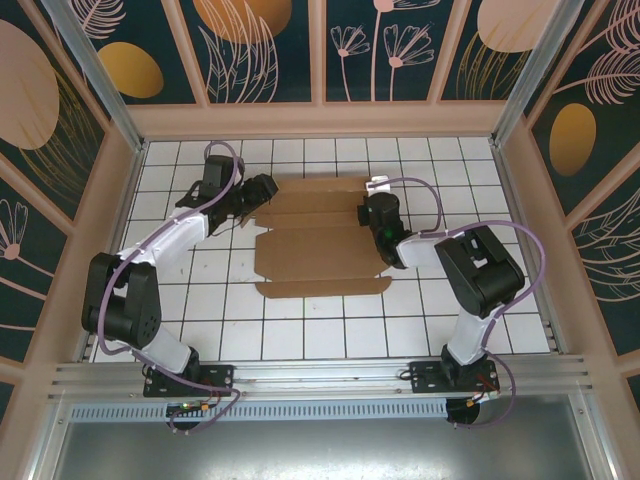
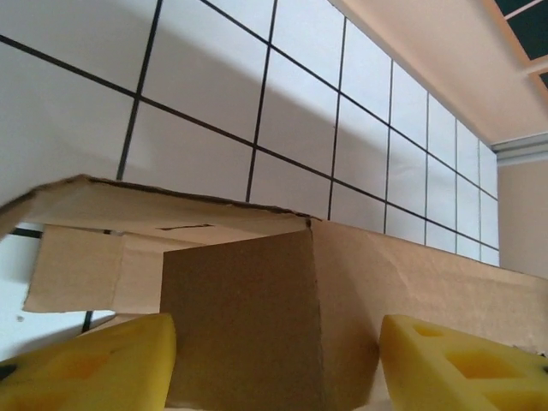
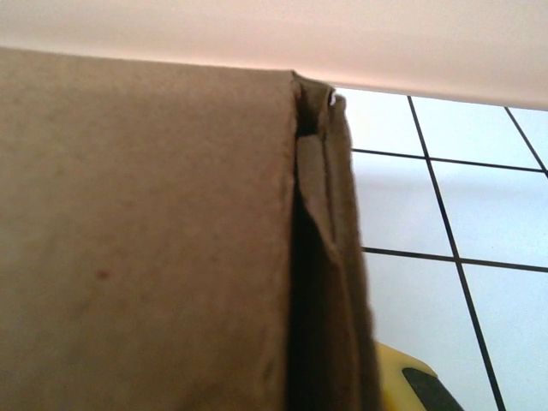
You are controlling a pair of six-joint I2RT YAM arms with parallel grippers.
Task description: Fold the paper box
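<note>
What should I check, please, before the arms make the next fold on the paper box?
1. Left gripper open around the raised flap: ok.
2. Right gripper shut on the doubled side wall: ok, the wall sits against its finger.
3. Paper box walls all raised: not ok, the middle panels lie flat.
4. Box lies fully on the table: ok.
5. Tabs seated in their slots: cannot tell.

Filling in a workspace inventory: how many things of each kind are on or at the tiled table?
paper box: 1
robot arms: 2, the left arm and the right arm
Total: 3
</note>
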